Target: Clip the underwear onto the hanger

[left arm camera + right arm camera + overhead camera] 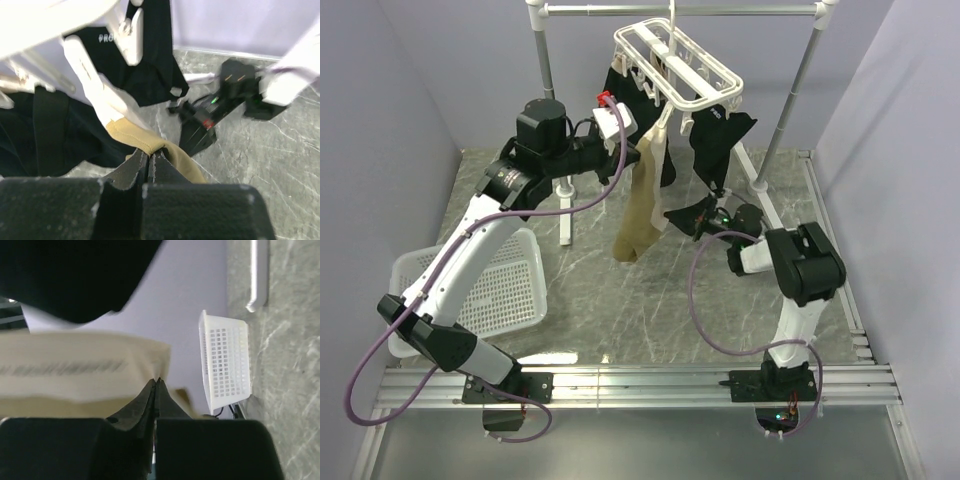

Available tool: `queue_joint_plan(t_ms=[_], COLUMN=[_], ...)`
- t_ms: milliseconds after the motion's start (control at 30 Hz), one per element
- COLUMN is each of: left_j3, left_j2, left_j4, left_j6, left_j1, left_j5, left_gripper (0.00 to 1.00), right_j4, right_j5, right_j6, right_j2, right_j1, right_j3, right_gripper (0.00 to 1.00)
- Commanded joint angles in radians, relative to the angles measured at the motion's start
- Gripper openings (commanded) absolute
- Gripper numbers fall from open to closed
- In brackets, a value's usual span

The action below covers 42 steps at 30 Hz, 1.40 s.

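Tan fabric underwear [640,200] below white plastic hanger [720,67]: limp, light, best held at waistband; left gripper [150,155] & right gripper [155,383] pinch it.

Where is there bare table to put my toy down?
Bare marble table lies between the white basket and the right arm, in front of the hanging underwear. Under the hanger it is crowded.

The tan underwear [642,200] hangs in mid-frame as a narrow, bunched strip with a pale, lettered waistband. Its top is just below the hanger [710,56], a white rectangular clip frame tilted at upper centre.
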Motion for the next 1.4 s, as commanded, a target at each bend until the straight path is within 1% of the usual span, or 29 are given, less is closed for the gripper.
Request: queue_joint_plan(t_ms=[0, 33, 100, 200, 300, 367, 400, 433, 467, 500, 533, 567, 600, 633, 667, 700, 733, 767, 800, 833, 867, 900, 933, 1000, 1033, 1100, 1167, 1200, 1367], left_j3=[-0.054, -0.068, -0.104, -0.128, -0.128, -0.15, -0.161, -0.186, -0.2, -0.213, -0.23, -0.238, -0.244, -0.265, -0.285, -0.307, -0.356, -0.38, -0.402, -0.451, -0.477, -0.515, -0.528, -0.539, -0.527, -0.499, -0.476, -0.458, -0.384], left_j2=[-0.026, -0.029, -0.028, -0.008, 0.032, 0.047, 0.049, 0.05, 0.047, 0.047, 0.047, 0.049, 0.047, 0.034, 0.021, 0.006, -0.026, -0.043, -0.059, -0.089, -0.101, -0.108, -0.106, -0.082, -0.036, 0.015, 0.093, 0.116, 0.254], left_j4=[0.068, 0.083, 0.132, 0.165, 0.16, 0.165, 0.175, 0.183, 0.189, 0.194, 0.186, 0.176, 0.157, 0.14, 0.143, 0.151, 0.174, 0.188, 0.203, 0.226, 0.287, 0.321, 0.346, 0.415, 0.43, 0.505, 0.556, 0.612, 0.754], left_j6=[-0.062, -0.083, -0.141, -0.215, -0.299, -0.37, -0.41, -0.428, -0.448, -0.486, -0.506, -0.525, -0.555, -0.569, -0.577, -0.585, -0.586, -0.585, -0.577, -0.574, -0.574, -0.571, -0.571, -0.579, -0.583, -0.615, -0.666, -0.677, -0.798], left_j1=[0.008, 0.01, 0.011, 0.011, 0.01, 0.014, 0.019, 0.024, 0.025, 0.025, 0.024, 0.025, 0.027, 0.03, 0.031, 0.031, 0.033, 0.031, 0.031, 0.033, 0.031, 0.027, 0.018, -0.012, -0.025, -0.054, -0.073, -0.079, -0.11], left_j5=[-0.081, -0.107, -0.149, -0.221, -0.287, -0.322, -0.324, -0.324, -0.333, -0.347, -0.365, -0.391, -0.421, -0.425, -0.42, -0.422, -0.41, -0.391, -0.326, -0.286, -0.223, -0.137, -0.111, -0.072, -0.061, -0.045, -0.026, -0.02, -0.028], left_gripper=[0.0, 0.0, 0.0, 0.0, 0.03, 0.14, 0.2, 0.3, 0.33, 0.37, 0.41, 0.43, 0.46, 0.54, 0.59, 0.63, 0.66, 0.66, 0.63, 0.61, 0.56, 0.42, 0.35, 0.26, 0.2, 0.15, 0.13, 0.11, 0.04], right_j4=[0.319, 0.301, 0.299, 0.248, 0.1, 0.02, -0.027, -0.13, -0.178, -0.222, -0.337, -0.412, -0.487, -0.614, -0.659, -0.751, -0.799, -0.839, -0.909, -0.937, -0.956, -0.995, -1.019, -1.071, -1.092, -1.128, -1.167, -1.201, -1.22], right_j5=[-0.014, -0.02, -0.039, -0.082, -0.117, -0.128, -0.143, -0.152, -0.163, -0.181, -0.188, -0.191, -0.191, -0.192, -0.194, -0.2, -0.195, -0.195, -0.194, -0.189, -0.189, -0.186, -0.18, -0.179, -0.177, -0.183, -0.185, -0.185, -0.168], right_j6=[-0.037, -0.037, -0.027, -0.051, -0.137, -0.225, -0.263, -0.302, -0.382, -0.422, -0.468, -0.585, -0.641, -0.695, -0.781, -0.822, -0.909, -0.945, -0.98, -1.04, -1.062, -1.086, -1.138, -1.182, -1.233, -1.266, -1.324, -1.344, -1.412], right_j2=[-0.16, -0.18, -0.24, -0.306, -0.436, -0.491, -0.543, -0.57, -0.596, -0.648, -0.678, -0.709, -0.767, -0.794, -0.817, -0.852, -0.869, -0.896, -0.909, -0.919, -0.926, -0.941, -0.947, -0.956, -0.958, -0.961, -0.955, -0.953, -0.949], right_j1=[-0.057, -0.093, -0.127, -0.177, -0.201, -0.209, -0.235, -0.244, -0.25, -0.259, -0.266, -0.269, -0.275, -0.276, -0.276, -0.276, -0.276, -0.276, -0.276, -0.276, -0.276, -0.276, -0.276, -0.276, -0.275, -0.27, -0.258, -0.252, -0.177], right_j3=[-0.063, -0.08, -0.12, -0.155, -0.186, -0.192, -0.189, -0.187, -0.184, -0.177, -0.172, -0.164, -0.145, -0.137, -0.129, -0.112, -0.103, -0.088, -0.08, -0.072, -0.066, -0.048, -0.036, 0.0, 0.013, 0.04, 0.07, 0.081, 0.116], right_gripper=[0.0, 0.0, 0.0, 0.0, 0.0, 0.0, 0.0, 0.0, 0.0, 0.0, 0.0, 0.0, 0.0, 0.0, 0.0, 0.0, 0.0, 0.0, 0.0, 0.0, 0.0, 0.0, 0.0, 0.0, 0.0, 0.0, 0.0, 0.0, 0.0])
